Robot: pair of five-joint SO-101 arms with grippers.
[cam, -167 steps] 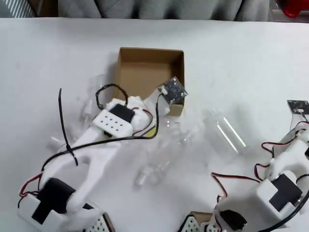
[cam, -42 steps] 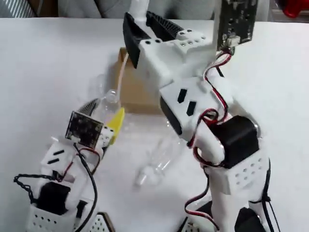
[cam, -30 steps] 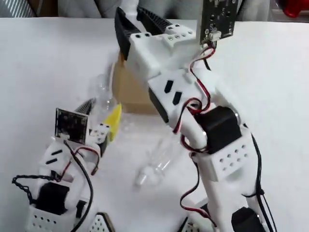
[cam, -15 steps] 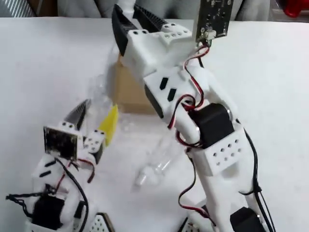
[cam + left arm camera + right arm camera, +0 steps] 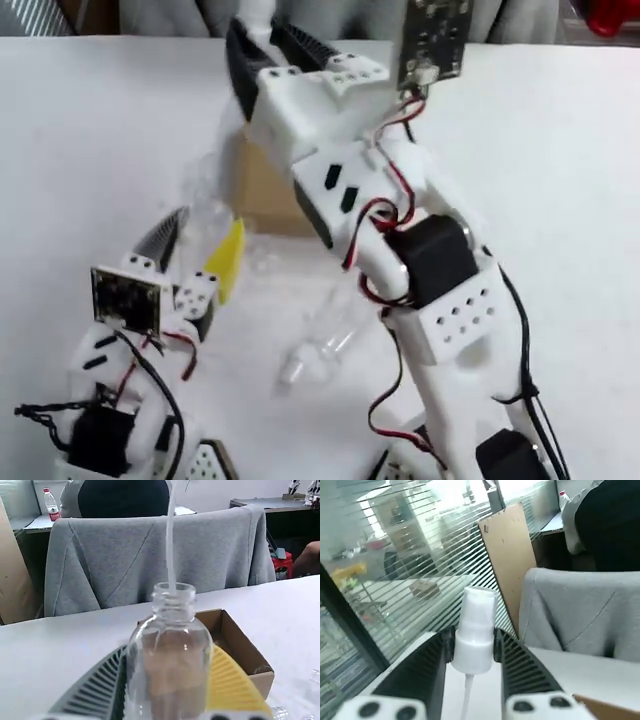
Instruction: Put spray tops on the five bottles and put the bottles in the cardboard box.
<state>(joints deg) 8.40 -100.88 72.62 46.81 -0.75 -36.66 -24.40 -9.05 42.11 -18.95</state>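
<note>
My left gripper [image 5: 170, 682], grey finger one side and yellow finger the other, is shut on a clear open bottle [image 5: 170, 650] held upright near the table's left front [image 5: 208, 218]. My right gripper [image 5: 474, 650] is shut on a white spray top [image 5: 474, 630] high above the bottle [image 5: 255, 30]. The top's thin tube [image 5: 170, 545] hangs down into the bottle's neck. The cardboard box [image 5: 262, 185] sits behind the bottle, partly hidden by the right arm; its open corner [image 5: 235, 640] shows behind the bottle.
Another clear bottle [image 5: 320, 350] lies on its side in the middle of the table, near the right arm's base. A grey-covered chair back [image 5: 100, 555] stands beyond the far table edge. White tabletop stretches to the right of the arms.
The left arm drew the bottle back toward the near left. The right gripper shifted a little left with the spray top, its tube now in the bottle's neck.
</note>
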